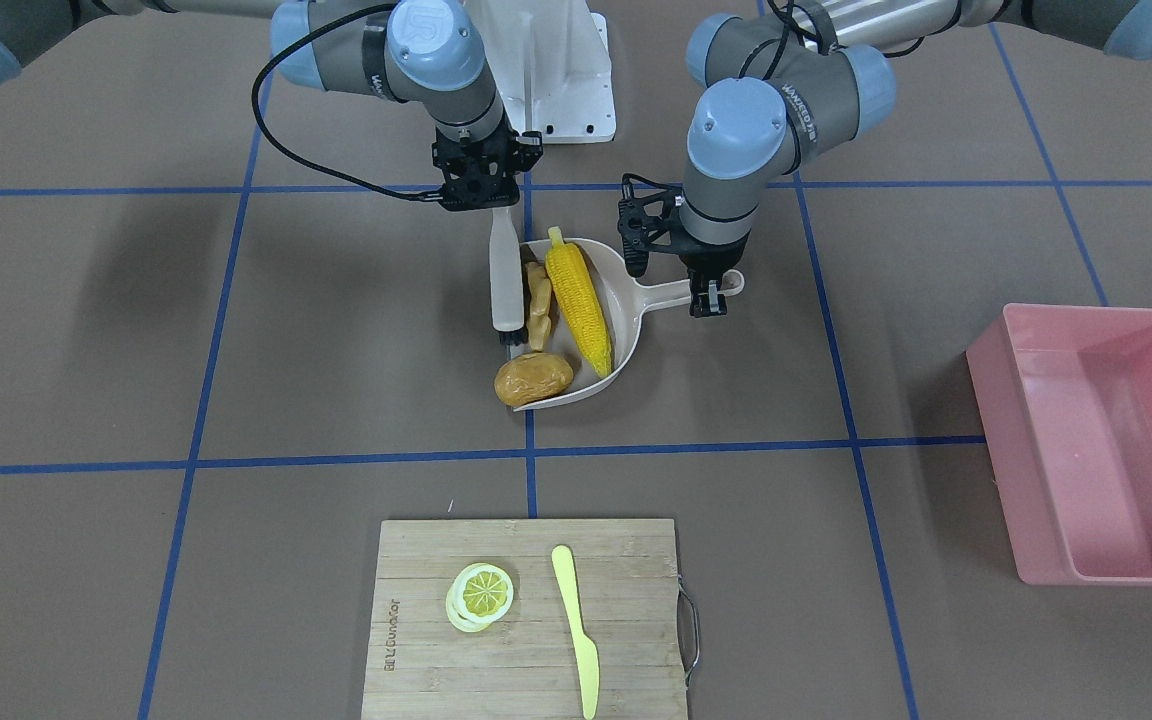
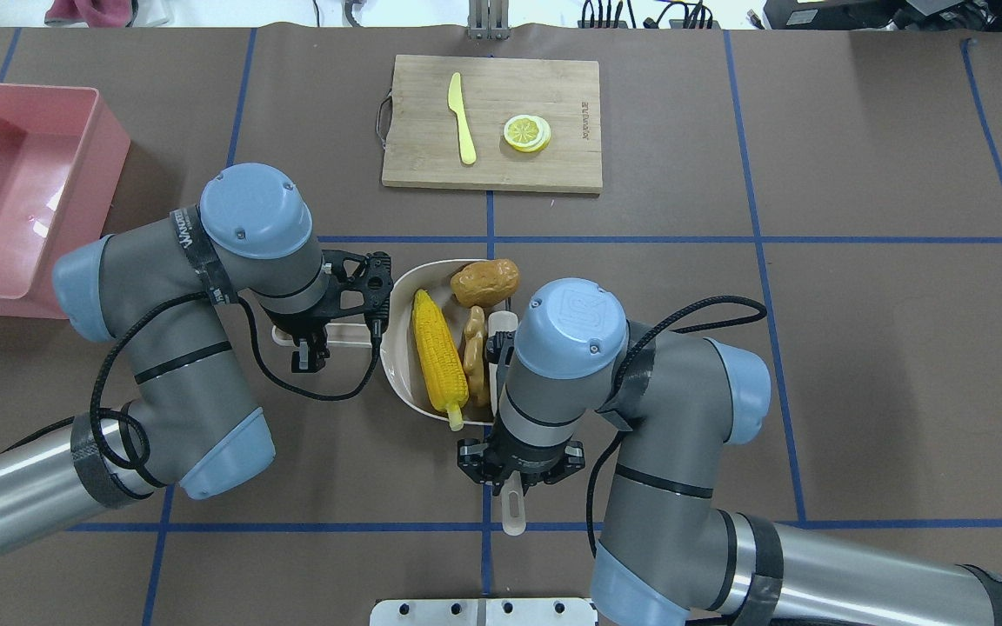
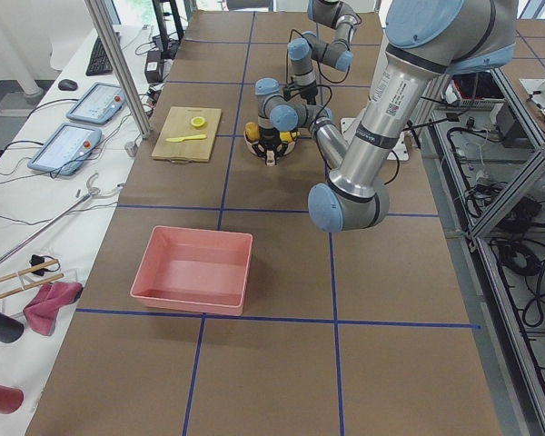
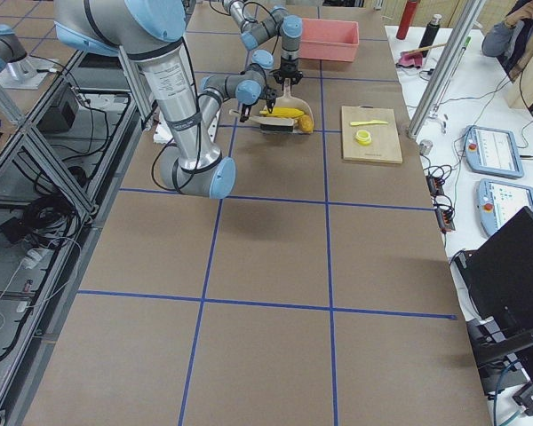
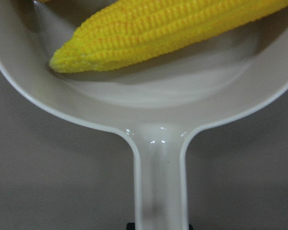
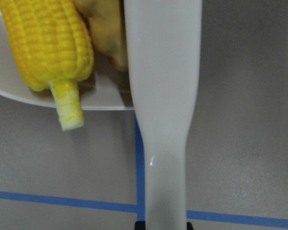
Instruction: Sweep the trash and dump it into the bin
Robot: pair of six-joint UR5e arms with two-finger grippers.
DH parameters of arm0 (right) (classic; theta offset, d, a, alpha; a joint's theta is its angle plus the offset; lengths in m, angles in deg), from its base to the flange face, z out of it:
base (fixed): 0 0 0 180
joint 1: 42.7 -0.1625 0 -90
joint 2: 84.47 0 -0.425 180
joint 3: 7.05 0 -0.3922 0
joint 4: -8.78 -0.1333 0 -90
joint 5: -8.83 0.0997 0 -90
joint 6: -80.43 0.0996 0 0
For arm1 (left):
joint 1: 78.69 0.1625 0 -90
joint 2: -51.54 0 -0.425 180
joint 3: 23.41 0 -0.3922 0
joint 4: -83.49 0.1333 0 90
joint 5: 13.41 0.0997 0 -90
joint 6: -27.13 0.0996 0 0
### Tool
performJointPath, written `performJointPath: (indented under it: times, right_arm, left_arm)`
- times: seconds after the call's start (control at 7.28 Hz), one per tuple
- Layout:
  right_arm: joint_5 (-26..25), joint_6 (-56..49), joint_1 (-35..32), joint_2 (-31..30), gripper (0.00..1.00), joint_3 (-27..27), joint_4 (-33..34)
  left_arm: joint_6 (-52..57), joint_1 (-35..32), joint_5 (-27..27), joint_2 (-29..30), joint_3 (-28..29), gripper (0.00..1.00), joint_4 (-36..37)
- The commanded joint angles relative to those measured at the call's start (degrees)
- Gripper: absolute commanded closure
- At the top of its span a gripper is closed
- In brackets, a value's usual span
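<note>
The beige dustpan lies at the table's middle with the yellow corn cob and the tan ginger root inside it. The brown-orange potato sits at the pan's open edge, partly over the lip. My left gripper is shut on the dustpan's handle. My right gripper is shut on the white brush, whose bristle end rests beside the ginger. The pink bin stands apart on my left side, and it also shows in the overhead view.
A wooden cutting board lies at the table's far side from me, with lemon slices and a yellow plastic knife on it. Brown table surface with blue tape lines lies between the dustpan and the bin.
</note>
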Motion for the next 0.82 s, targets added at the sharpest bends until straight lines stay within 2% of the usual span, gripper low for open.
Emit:
performJointPath:
  times: [0.0,0.27,0.55,0.69]
  right_arm:
    - [0.0,2.5,0.0,3.4,1.00,2.5,0.1]
    - [0.9,2.6,-0.5,3.3,1.00,2.1,0.1]
    - [4.2,2.6,-3.2,2.5,1.00,1.2,0.2]
    - [4.4,2.6,-4.0,0.4,1.00,-0.9,0.5]
  left_arm:
    - [-0.1,0.0,0.0,-0.1,0.0,1.00,-0.2]
    - [-0.2,0.0,2.0,-0.4,0.1,1.00,-1.5]
    - [-0.2,0.0,2.0,-0.7,0.1,1.00,-2.2]
    - [-0.2,0.0,2.0,-0.7,0.1,1.00,-2.3]
